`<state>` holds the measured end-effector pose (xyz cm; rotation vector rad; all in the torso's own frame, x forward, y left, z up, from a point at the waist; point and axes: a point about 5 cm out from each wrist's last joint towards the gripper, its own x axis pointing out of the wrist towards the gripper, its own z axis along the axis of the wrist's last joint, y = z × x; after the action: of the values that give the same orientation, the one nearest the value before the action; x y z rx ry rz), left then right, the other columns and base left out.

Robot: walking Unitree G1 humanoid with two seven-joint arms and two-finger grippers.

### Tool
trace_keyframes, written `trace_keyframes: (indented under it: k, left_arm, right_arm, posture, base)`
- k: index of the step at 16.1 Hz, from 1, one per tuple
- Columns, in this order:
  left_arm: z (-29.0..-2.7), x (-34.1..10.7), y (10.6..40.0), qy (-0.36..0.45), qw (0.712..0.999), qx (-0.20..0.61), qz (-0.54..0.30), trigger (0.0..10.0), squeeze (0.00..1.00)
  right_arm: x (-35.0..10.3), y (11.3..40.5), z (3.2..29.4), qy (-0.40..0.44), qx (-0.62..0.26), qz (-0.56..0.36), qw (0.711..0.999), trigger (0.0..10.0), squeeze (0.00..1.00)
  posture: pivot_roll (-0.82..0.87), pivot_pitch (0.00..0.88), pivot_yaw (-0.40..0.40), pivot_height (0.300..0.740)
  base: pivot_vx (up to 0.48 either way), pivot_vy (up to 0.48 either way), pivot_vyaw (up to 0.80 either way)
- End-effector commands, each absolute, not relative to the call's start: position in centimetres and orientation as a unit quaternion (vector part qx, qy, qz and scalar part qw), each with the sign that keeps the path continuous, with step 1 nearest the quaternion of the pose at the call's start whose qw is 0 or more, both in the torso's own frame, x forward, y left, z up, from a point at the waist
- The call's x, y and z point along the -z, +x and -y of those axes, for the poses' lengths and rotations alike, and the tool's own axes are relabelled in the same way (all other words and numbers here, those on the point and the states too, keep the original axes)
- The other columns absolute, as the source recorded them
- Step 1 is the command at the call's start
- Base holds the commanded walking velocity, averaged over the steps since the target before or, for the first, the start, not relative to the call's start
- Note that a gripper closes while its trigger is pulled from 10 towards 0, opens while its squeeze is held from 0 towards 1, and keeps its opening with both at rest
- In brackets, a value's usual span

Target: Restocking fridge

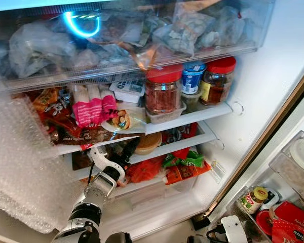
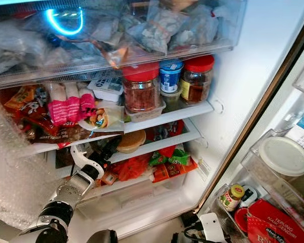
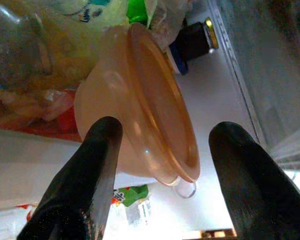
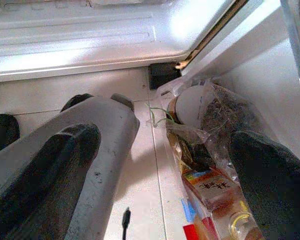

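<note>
The left gripper (image 3: 160, 165), jaws apart, is shown just short of the orange lidded tub (image 3: 140, 105) on the fridge's lower shelf (image 1: 192, 139), its rim lying between the fingers.

The orange tub (image 3: 140, 105) looks like smooth, slightly glossy translucent plastic. The left pincer (image 3: 165, 170) has matt black fingers (image 3: 80, 190), rubbery-looking. The jars (image 1: 162, 91) are clear glass or plastic with shiny red lids. Bubble wrap (image 1: 20, 162) hangs crinkled and clear. The fridge shelves (image 1: 192, 116) are glossy white plastic.
</note>
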<state>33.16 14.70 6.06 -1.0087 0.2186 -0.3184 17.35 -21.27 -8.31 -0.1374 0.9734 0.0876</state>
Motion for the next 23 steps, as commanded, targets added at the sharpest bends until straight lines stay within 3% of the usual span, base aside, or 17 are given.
trace_keyframes:
  k: [1,18,19,20,23]
  left_arm:
    - [-14.8,-5.8,33.0,-0.467,0.863,0.16,-0.108,10.0,0.0]
    - [-14.9,-5.8,32.6,-0.457,0.866,0.172,-0.107,10.0,0.0]
    - [-15.0,-5.7,32.3,-0.45,0.868,0.182,-0.107,10.0,0.0]
    - [-14.6,-5.6,28.3,-0.373,0.889,0.243,-0.104,10.0,0.0]
    - [-14.0,-5.7,27.8,-0.376,0.886,0.25,-0.102,10.0,0.0]
  right_arm:
    - [8.3,17.2,21.5,-0.07,-0.043,-0.47,0.879,10.0,0.0]
    - [8.3,17.2,21.4,-0.069,-0.043,-0.47,0.879,10.0,0.0]
    - [8.3,17.2,21.4,-0.069,-0.044,-0.47,0.879,10.0,0.0]
    - [8.4,17.2,21.3,-0.072,-0.053,-0.472,0.877,10.0,0.0]
    - [8.4,17.2,21.3,-0.074,-0.055,-0.472,0.877,10.0,0.0]
  posture:
    - [-0.07,0.0,-0.033,0.645]
    - [-0.07,0.0,-0.031,0.645]
    - [-0.07,0.0,-0.03,0.645]
    - [-0.04,0.0,-0.024,0.645]
    - [-0.05,0.0,-0.026,0.645]
  base:
    - [0.0,0.0,0.0]
    - [0.0,0.0,0.0]
    - [0.0,0.0,0.0]
    - [0.0,0.0,0.0]
    - [0.0,0.0,0.0]
